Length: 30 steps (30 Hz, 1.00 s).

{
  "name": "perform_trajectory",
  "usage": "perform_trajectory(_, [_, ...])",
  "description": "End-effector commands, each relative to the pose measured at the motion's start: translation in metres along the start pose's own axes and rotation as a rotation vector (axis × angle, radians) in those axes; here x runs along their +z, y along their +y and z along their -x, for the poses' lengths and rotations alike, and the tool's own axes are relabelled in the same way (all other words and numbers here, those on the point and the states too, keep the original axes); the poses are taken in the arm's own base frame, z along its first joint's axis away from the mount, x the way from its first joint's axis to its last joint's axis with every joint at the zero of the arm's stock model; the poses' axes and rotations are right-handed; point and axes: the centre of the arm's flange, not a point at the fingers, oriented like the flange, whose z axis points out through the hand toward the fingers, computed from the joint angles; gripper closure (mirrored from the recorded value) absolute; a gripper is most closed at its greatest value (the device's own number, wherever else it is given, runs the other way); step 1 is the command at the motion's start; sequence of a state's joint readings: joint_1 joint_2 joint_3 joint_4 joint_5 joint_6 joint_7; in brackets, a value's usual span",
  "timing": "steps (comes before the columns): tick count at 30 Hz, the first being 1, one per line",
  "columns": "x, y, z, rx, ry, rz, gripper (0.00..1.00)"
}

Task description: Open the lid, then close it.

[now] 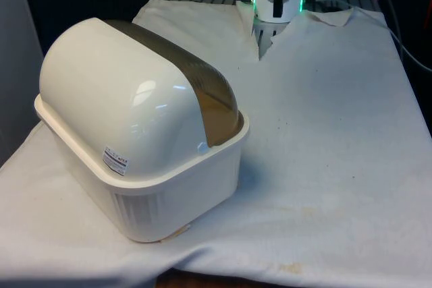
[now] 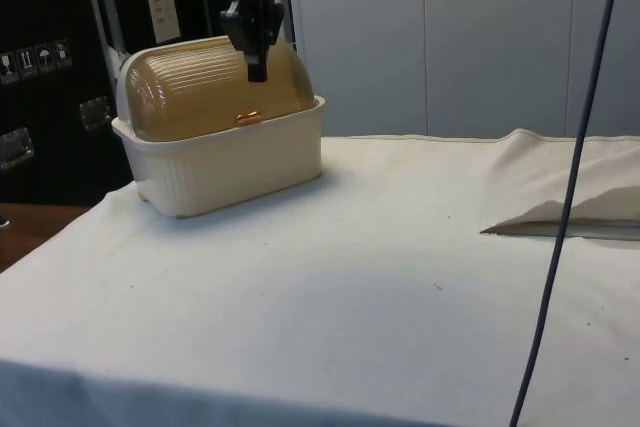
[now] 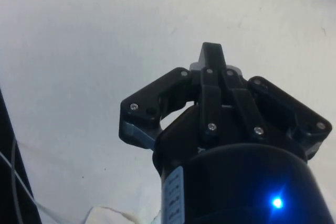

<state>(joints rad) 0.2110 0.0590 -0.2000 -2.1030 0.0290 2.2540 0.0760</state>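
while the lid (image 2: 215, 85) sits fully down over the box (image 2: 225, 162), nothing of the task is yet done.

item: box, cream, ribbed; at about 9 o'clock on the cloth (image 1: 324, 166) in the front view, its back turned to that camera. in the side view it stands at about 10 o'clock.

item: lid, amber, ribbed, rolled shut; small copper handle (image 2: 247, 118) low on its front, just above the box rim.

item: gripper (image 2: 257, 72), black; fingers pressed together, holding nothing. in the side view it hangs at 12 o'clock from the handle, apart from it.

risks, as judged:
- closed fingers may slide off the smooth curved lid if they miss the handle.
- a push too low may shove the light box across the cloth rather than roll the lid.
- descent too far may jam the tips against the rim.
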Motion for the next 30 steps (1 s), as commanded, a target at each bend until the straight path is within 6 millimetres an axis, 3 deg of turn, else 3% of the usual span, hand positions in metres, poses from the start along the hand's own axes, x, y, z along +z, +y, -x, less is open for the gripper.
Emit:
perform_trajectory(1, [0.002, 0.0, 0.001, 0.002, 0.005, 0.0, 1.0])
perform_trajectory(19, [0.041, 0.007, 0.009, 0.074, 0.092, 0.001, 1.0])
perform_trajectory(30, [0.053, 0.007, 0.005, 0.116, 0.103, 0.003, 1.0])
